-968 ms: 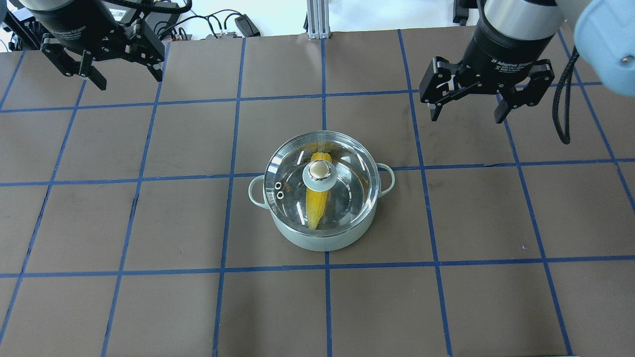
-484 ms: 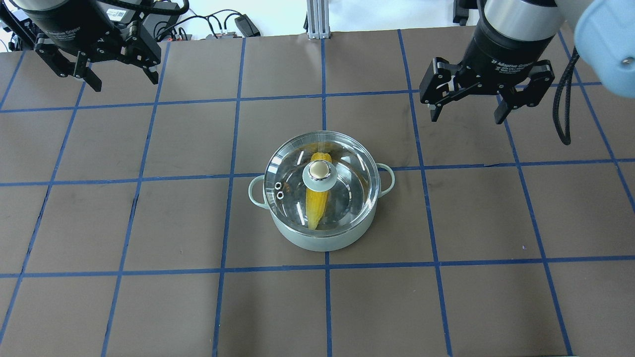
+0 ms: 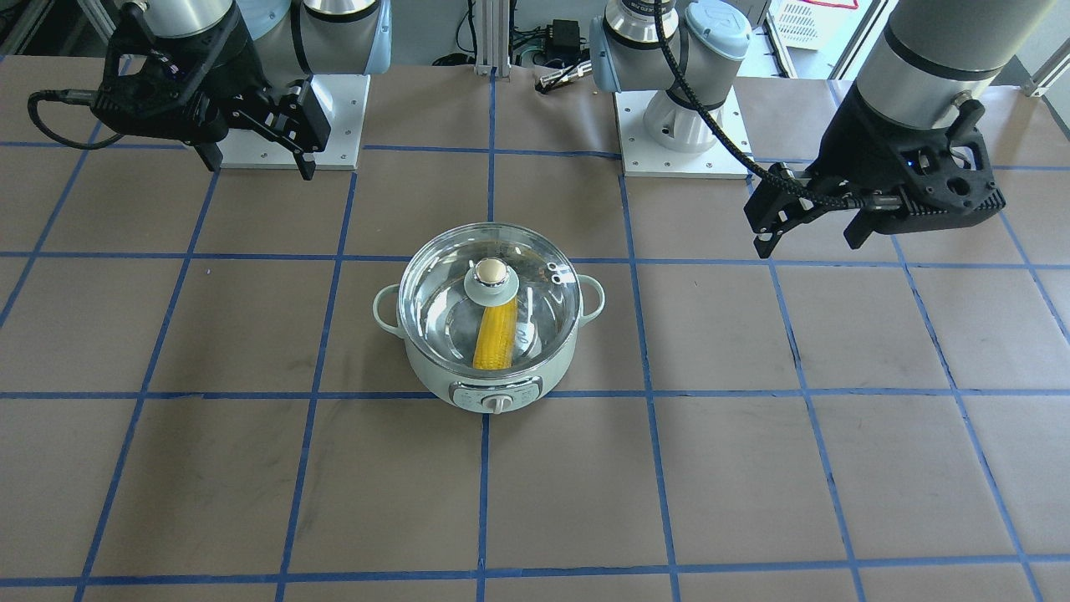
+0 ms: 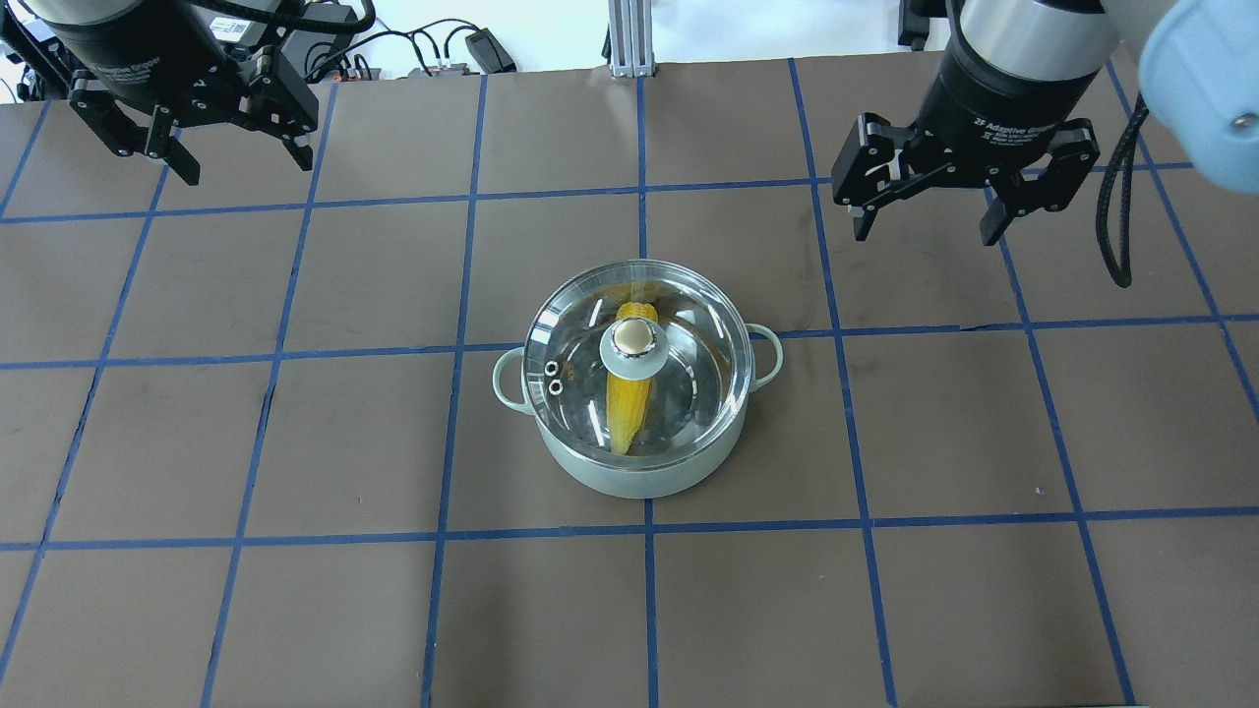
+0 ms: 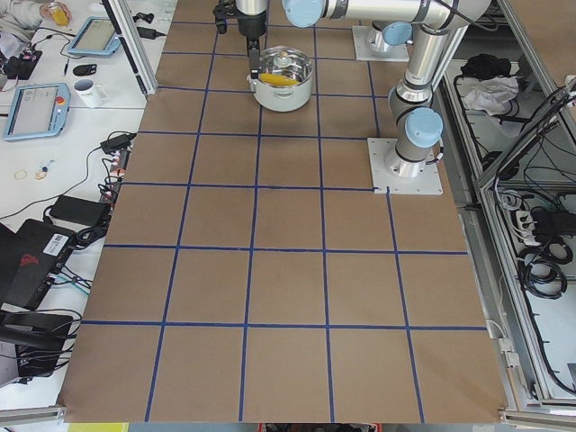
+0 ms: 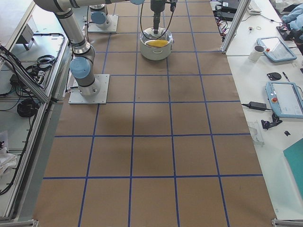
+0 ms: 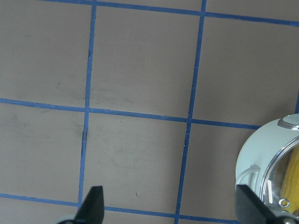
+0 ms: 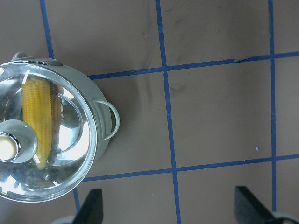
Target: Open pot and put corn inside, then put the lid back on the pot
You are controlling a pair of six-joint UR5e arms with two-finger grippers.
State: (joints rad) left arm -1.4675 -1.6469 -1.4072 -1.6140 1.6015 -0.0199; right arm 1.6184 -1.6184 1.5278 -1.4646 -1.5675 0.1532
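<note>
The mint-green pot (image 4: 629, 477) stands mid-table with the glass lid (image 4: 689, 393) seated on it, knob (image 4: 633, 338) on top. The yellow corn (image 4: 628, 403) lies inside, seen through the glass. It also shows in the front view: pot (image 3: 489, 389), lid (image 3: 443, 293), corn (image 3: 495, 339). My left gripper (image 4: 241, 167) is open and empty, raised at the far left. My right gripper (image 4: 925, 224) is open and empty, raised at the far right. The right wrist view shows the pot (image 8: 100, 135) and corn (image 8: 37, 119); the left wrist view shows the pot's edge (image 7: 252, 163).
The table is brown paper with a blue tape grid (image 4: 644, 187). Cables and a metal post (image 4: 629, 39) lie beyond the far edge. Arm bases (image 3: 681, 125) stand at the robot's side. An operator desk with tablets (image 6: 284, 97) runs along the table's far edge.
My left gripper has barely moved. The right gripper, pot, lid and corn have barely moved.
</note>
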